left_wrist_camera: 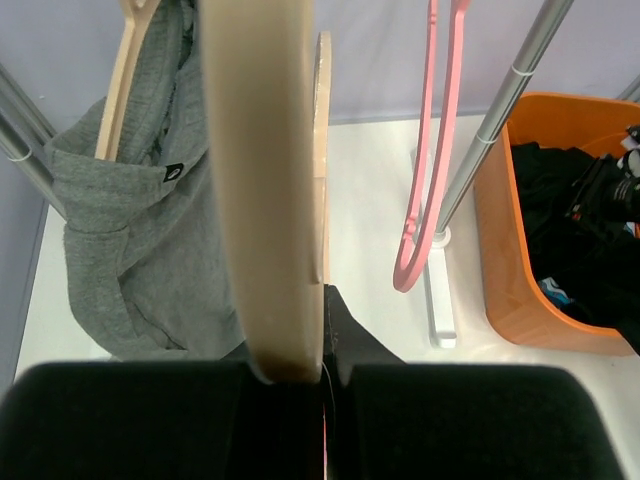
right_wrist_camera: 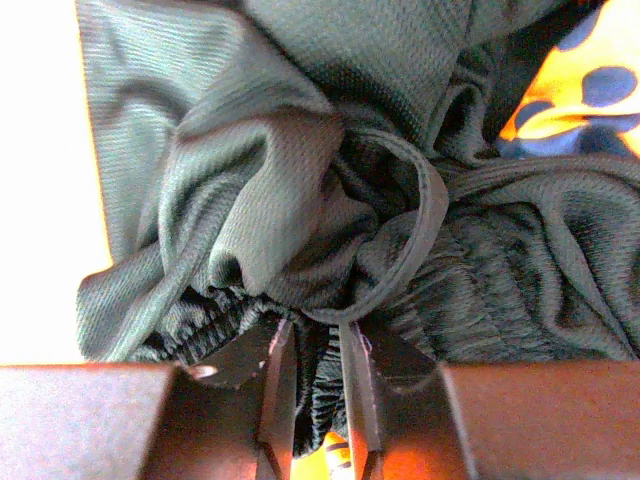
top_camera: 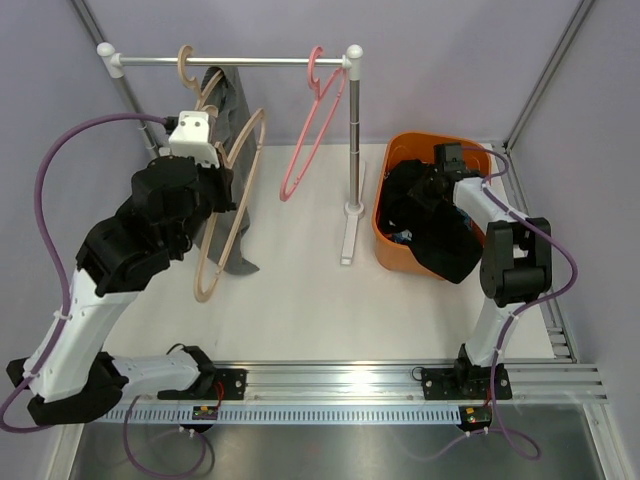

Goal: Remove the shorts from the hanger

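White table (top_camera: 300,310), plain grey walls.

Top view: the rail (top_camera: 250,61) carries a bare pink hanger (top_camera: 305,140). At its left end the grey shorts (top_camera: 228,100) hang among wooden hanger stock. The left gripper (top_camera: 222,170) is at the wooden hanger (top_camera: 215,270). The right gripper (top_camera: 440,170) is down in the orange basket (top_camera: 383,235), where the black shorts (top_camera: 445,245) spill over the rim.

Left wrist view: jaws clamped on the wooden hanger. The grey shorts hang just beside it; whether on that same hanger is unclear.

Right wrist view: fingers nearly closed, black mesh in the narrow gap, drawstring (right_wrist_camera: 425,220) just ahead, printed shorts (right_wrist_camera: 580,90) at the corner.

Assessment: the black pair is being deposited and the grey pair is outstanding. Next, the right gripper must let go while the left lifts the wooden hanger onto the rail.
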Tool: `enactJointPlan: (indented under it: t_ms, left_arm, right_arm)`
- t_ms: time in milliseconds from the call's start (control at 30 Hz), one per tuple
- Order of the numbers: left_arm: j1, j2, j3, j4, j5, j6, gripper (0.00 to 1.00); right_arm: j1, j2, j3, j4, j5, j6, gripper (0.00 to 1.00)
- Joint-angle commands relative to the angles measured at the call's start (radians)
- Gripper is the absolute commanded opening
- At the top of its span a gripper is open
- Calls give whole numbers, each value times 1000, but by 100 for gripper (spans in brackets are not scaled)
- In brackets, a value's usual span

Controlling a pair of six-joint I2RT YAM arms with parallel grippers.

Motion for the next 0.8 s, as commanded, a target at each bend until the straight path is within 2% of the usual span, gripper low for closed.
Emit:
enactJointPlan:
  t_ms: [0, 133, 300, 600, 667, 767]
  left_arm:
    - [54, 37, 56, 25, 118, 4, 0]
    - [148, 87, 101, 24, 213, 22, 0]
    - [280, 185, 161, 54, 376, 33, 0]
    - [366, 325, 260, 146, 539, 71, 0]
    - [368, 345, 263, 181, 553, 84, 0]
    - [375, 400, 320, 176, 554, 93, 0]
  right_arm:
    - [-17, -10, 46, -6, -27, -22, 31]
    - [-17, -40, -10, 6, -31, -51, 37]
    - [-16, -135, -89, 44, -13, -82, 57]
    - [-17, -362, -136, 29, -13, -183, 78]
    - [-17, -427, -145, 26, -12, -198, 97]
    - [-17, -497, -133, -3, 8, -212, 100]
